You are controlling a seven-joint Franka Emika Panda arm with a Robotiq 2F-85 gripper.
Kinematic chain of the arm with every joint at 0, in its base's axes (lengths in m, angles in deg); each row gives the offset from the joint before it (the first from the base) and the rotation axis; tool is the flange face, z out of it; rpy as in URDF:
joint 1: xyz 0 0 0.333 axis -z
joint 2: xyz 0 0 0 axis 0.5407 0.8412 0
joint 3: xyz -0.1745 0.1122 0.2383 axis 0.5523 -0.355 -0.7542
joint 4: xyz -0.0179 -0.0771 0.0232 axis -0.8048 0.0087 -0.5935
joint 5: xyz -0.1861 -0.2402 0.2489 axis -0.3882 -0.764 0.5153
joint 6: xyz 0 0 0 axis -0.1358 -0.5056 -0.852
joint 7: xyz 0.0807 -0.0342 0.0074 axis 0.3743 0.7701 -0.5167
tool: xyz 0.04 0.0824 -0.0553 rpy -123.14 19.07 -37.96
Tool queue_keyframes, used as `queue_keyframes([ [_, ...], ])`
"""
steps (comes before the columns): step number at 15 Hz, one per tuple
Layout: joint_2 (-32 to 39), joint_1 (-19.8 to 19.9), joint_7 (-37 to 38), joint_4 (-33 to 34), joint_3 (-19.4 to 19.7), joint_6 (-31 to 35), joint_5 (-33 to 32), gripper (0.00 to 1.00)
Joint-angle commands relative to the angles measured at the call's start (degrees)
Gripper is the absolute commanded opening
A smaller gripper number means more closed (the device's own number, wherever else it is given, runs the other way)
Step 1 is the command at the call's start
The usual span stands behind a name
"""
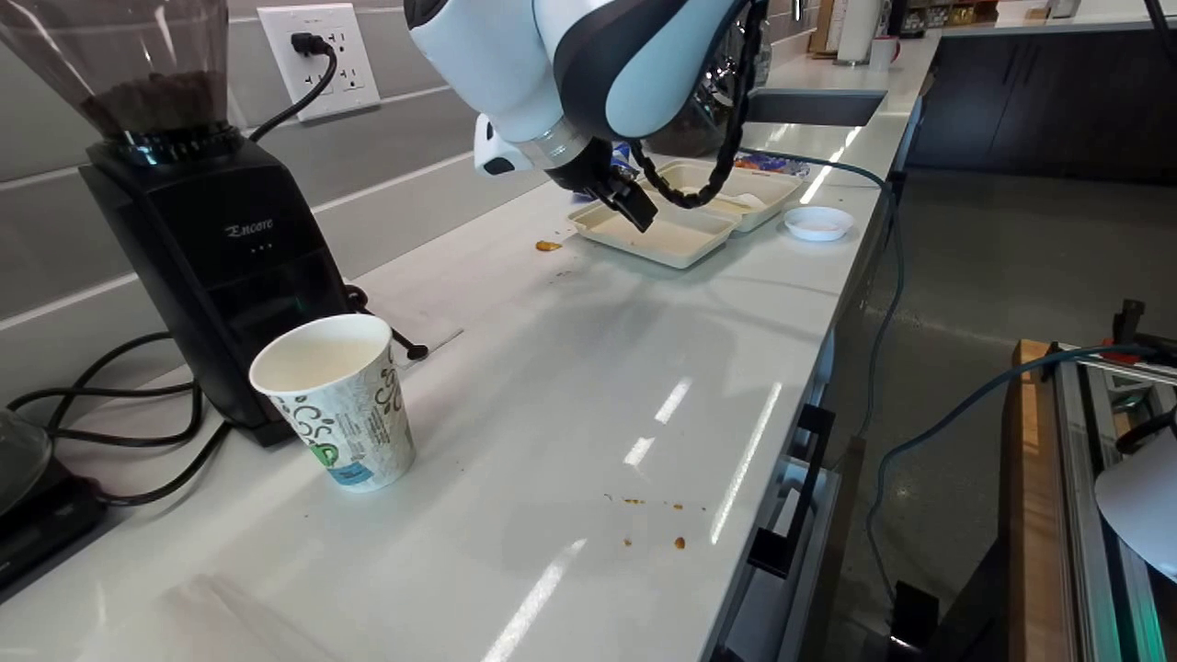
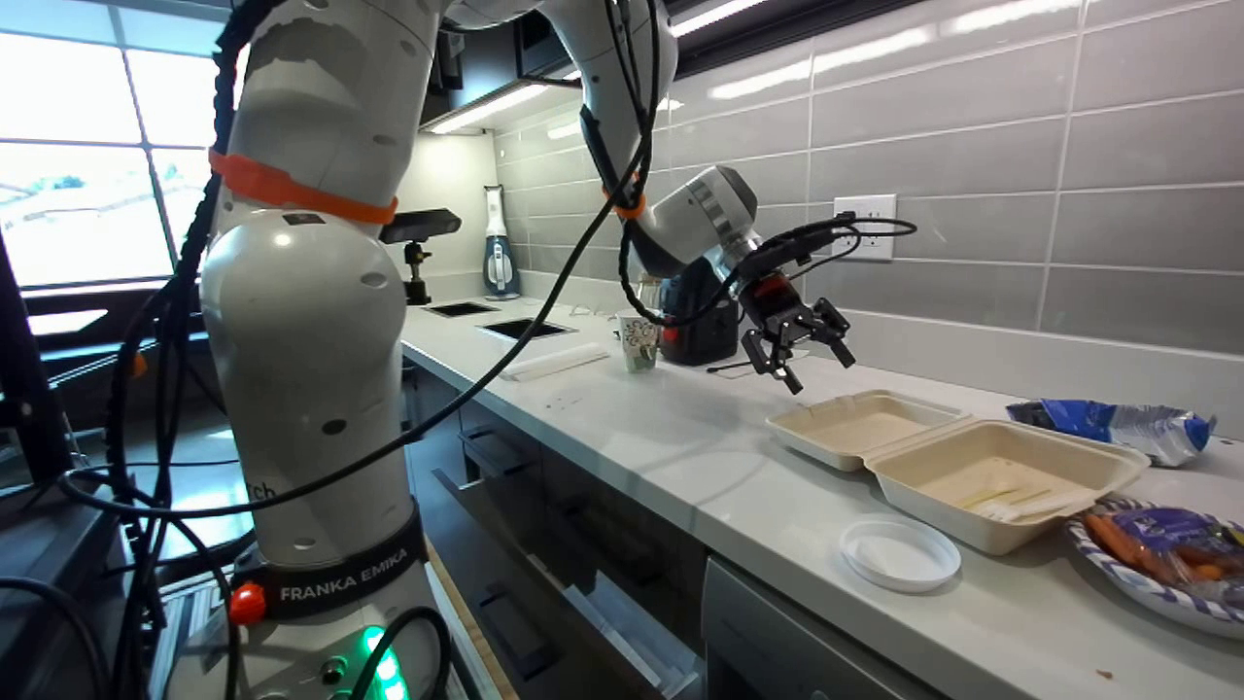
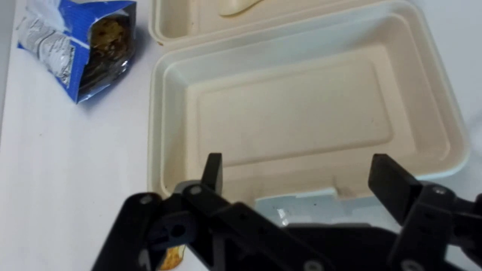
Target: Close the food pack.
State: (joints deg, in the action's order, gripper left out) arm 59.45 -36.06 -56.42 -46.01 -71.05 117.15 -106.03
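A white countertop (image 1: pixel 552 386) runs from lower left to upper right in an exterior view. It carries a black coffee grinder (image 1: pixel 244 267) at left, a patterned paper cup (image 1: pixel 345 405) just beside it, orange-brown crumbs (image 1: pixel 679 543) at lower centre, and the open food pack (image 1: pixel 690 239) at upper centre, near a shallow white dish (image 1: pixel 818 223). A blue bag (image 2: pixel 1118 428) and pattern-rimmed plate (image 2: pixel 1118 571) lie at right in an exterior view.

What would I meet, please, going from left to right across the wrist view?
Blue snack bag, small food scrap, pale utensil lying in the open takeout box. The box itself extends past the scrap and utensil on both sides, so I leave it out of the order.
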Motion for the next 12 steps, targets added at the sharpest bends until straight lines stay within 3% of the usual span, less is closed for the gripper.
queue_keyframes([
  [1,-0.7,1.9,-1.2,2.1,-0.2,-1.2,10.2,1.00],
  [4,-1.7,2.4,1.5,2.9,0.3,-2.7,18.5,1.00],
  [8,-2.7,1.6,12.4,1.5,2.0,0.9,20.8,1.00],
  [9,-2.2,1.3,8.0,2.7,1.9,-1.0,19.0,1.00],
  [12,-2.2,1.3,11.2,2.7,2.2,-0.6,19.7,1.00],
])
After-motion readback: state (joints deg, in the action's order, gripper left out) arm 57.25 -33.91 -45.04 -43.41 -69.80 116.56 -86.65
